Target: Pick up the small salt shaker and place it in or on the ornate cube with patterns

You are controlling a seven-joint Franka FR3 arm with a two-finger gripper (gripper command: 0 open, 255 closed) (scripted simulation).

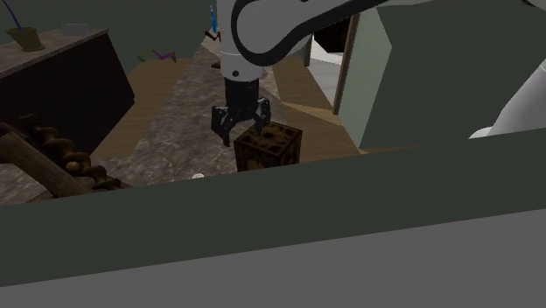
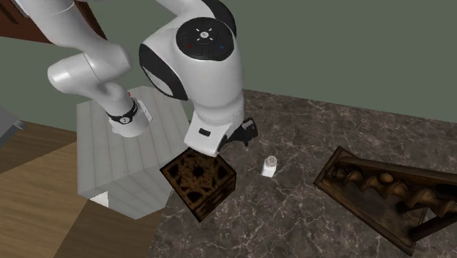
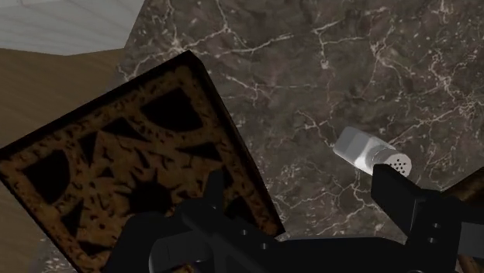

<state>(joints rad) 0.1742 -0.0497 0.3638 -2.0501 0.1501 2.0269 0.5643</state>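
Foreground, shoulder view: dark grey-green panel [image 1: 289, 236] nearest the lens, spanning the lower half.
Jaws, shoulder view: apart, pointing down, nothing between them; they hang just over the far top edge of the ornate cube [image 1: 269, 147].
Salt shaker, shoulder view: small white salt shaker [image 1: 199, 177] peeks over the panel's edge on the marble table [image 1: 166, 131], at the view's left of the ornate cube and apart from it.
Arm, second exterior view: white arm [image 2: 198, 66] bends over the ornate cube, with the white stand [image 2: 124, 168] at the view's left.
Salt shaker, second exterior view: upright on the table, near the ornate cube's right corner, not touching. A carved wooden rack [image 2: 381, 194] lies well apart, further right.
Wrist view: one jaw sits over the ornate cube's patterned top near its edge. The other jaw's tip is just beside the salt shaker's perforated cap. The salt shaker lies outside the gap, unheld.
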